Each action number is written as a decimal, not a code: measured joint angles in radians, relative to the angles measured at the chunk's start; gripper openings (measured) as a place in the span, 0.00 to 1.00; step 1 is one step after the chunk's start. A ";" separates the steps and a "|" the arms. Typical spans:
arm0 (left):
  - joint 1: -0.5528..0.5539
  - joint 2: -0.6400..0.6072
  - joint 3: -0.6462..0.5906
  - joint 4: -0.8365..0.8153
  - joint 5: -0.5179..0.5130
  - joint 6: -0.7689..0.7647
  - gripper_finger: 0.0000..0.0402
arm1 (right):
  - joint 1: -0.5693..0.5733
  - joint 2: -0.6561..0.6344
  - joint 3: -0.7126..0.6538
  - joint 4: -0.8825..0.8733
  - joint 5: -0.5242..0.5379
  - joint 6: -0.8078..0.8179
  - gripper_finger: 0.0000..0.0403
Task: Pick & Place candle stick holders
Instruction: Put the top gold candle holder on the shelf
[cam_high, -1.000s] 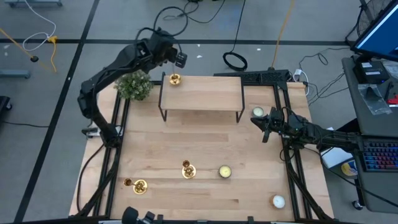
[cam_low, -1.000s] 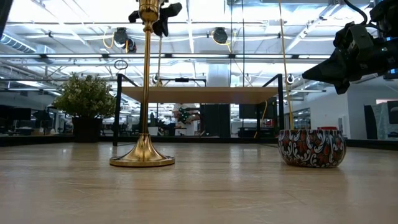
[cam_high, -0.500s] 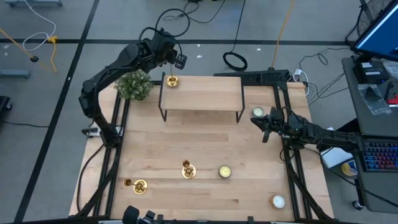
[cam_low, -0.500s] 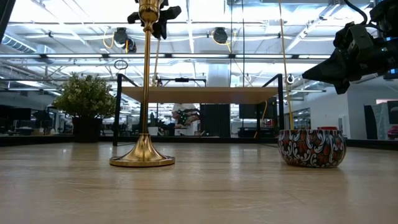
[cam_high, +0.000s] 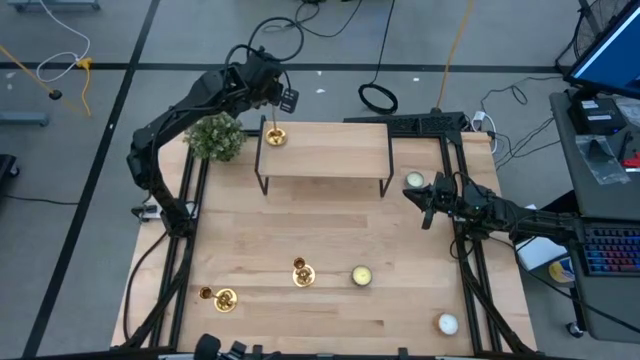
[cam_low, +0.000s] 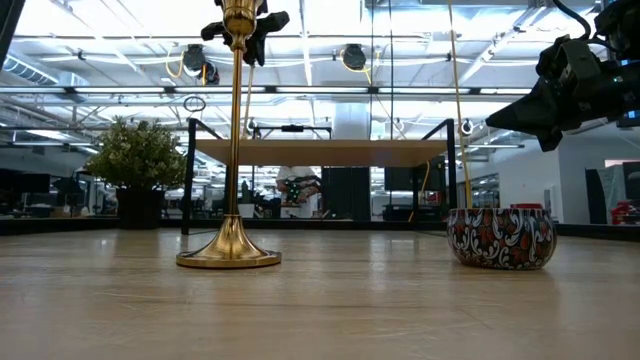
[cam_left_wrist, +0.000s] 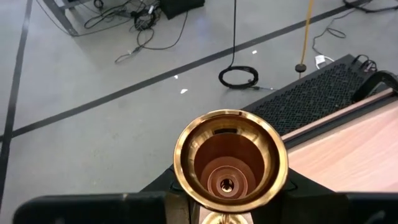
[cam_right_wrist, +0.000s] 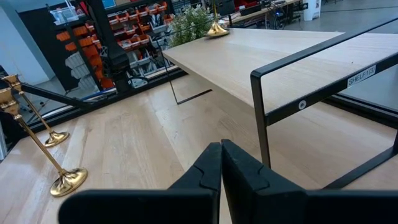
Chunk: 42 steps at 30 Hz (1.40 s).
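Note:
Three brass candlesticks show. One (cam_high: 273, 135) stands at the far left corner of the black-framed wooden shelf (cam_high: 325, 150), with my left gripper (cam_high: 277, 108) shut on it. Its top cup (cam_left_wrist: 229, 163) fills the left wrist view. Two others (cam_high: 303, 273) (cam_high: 222, 298) stand on their round bases near the table's front. The farther one also shows in the low view (cam_low: 232, 150). My right gripper (cam_high: 422, 207) is shut and empty above the table's right side. It also shows in the right wrist view (cam_right_wrist: 221, 158). My left gripper holds the candlestick on its stem just under the top cup (cam_left_wrist: 222, 216). The cup and the gripper body hide the place of contact. The candlestick stands upright, and its round base (cam_right_wrist: 216, 29) sits on the shelf top near the far left corner.
A potted plant (cam_high: 215, 137) stands left of the shelf. Tin candles sit at the table's front (cam_high: 361, 276), by the right rail (cam_high: 414, 181) and at the front right corner (cam_high: 446, 323). The patterned tin (cam_low: 500, 238) shows in the low view.
My left gripper has shifted a little toward the table's left and near edges with the candlestick, which stays upright over the shelf's far left corner.

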 joint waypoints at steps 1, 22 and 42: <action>0.000 0.000 0.000 0.003 0.000 -0.001 0.23 | 0.000 0.000 0.000 0.000 0.000 0.000 0.01; 0.000 0.008 0.000 0.027 -0.034 0.002 0.23 | 0.000 0.000 0.000 0.000 0.000 0.063 0.01; 0.000 0.007 0.000 0.030 -0.056 -0.016 0.25 | 0.000 0.000 0.000 0.000 0.000 0.052 0.01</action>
